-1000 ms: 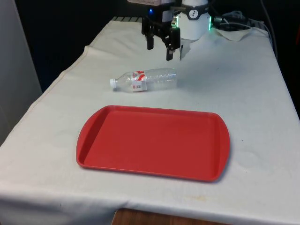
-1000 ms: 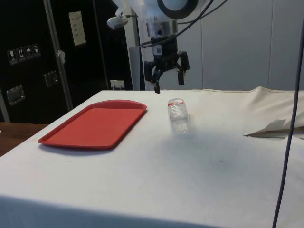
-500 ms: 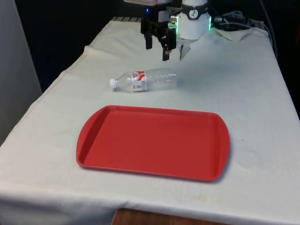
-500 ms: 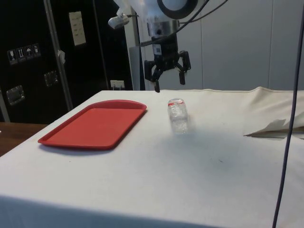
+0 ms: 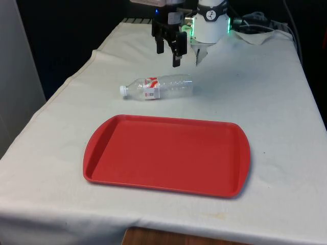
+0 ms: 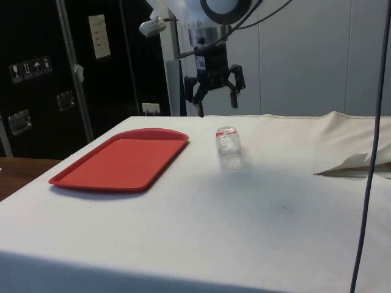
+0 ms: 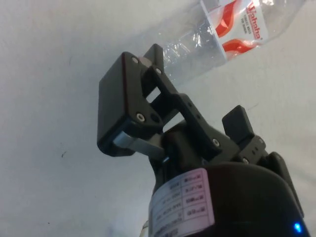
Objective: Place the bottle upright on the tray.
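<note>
A clear plastic bottle [image 5: 158,87] with a white cap and a red-and-white label lies on its side on the white cloth, cap towards the front view's left. It lies just beyond the far edge of the red tray [image 5: 166,155], which holds nothing. My black gripper [image 5: 168,56] hangs open and empty above the table, behind the bottle and well clear of it. From the side, the gripper [image 6: 217,108] is above and beyond the bottle [image 6: 229,149], with the tray [image 6: 122,160] to the left. In the wrist view, the bottle [image 7: 232,29] lies past one finger [image 7: 123,113].
Crumpled white cloth [image 5: 255,33] lies near the robot's base at the far right, and also at the side view's right [image 6: 354,163]. A dark cable [image 6: 369,152] hangs down there. The table's edges drop off on both sides of the tray.
The open gripper has shifted a little towards the front view's left. Bottle and tray have not moved.
</note>
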Controlling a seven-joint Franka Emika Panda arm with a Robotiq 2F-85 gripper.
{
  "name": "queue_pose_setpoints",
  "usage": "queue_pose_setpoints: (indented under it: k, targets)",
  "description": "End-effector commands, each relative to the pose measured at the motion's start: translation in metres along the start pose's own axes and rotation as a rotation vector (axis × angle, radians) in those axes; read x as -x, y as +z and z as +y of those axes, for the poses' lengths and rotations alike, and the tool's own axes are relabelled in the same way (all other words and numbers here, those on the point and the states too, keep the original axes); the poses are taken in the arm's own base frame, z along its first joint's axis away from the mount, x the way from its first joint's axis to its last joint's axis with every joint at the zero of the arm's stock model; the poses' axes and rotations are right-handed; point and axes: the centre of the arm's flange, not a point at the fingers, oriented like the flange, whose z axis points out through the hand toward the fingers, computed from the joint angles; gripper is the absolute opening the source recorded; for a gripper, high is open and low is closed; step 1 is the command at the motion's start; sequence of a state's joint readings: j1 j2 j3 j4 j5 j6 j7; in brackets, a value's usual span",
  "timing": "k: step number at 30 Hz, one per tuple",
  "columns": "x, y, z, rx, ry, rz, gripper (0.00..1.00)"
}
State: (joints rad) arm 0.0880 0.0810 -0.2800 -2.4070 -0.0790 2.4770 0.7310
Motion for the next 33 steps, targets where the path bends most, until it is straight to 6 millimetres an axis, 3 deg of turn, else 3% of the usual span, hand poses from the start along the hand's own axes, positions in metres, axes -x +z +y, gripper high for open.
queue_pose_setpoints:
  k: [1,33]
  targets:
    - [-0.002,0.000,0.000,0.000,0.011,-0.003,1.00]
    - [-0.034,0.011,0.018,0.011,0.116,-0.046,1.00]
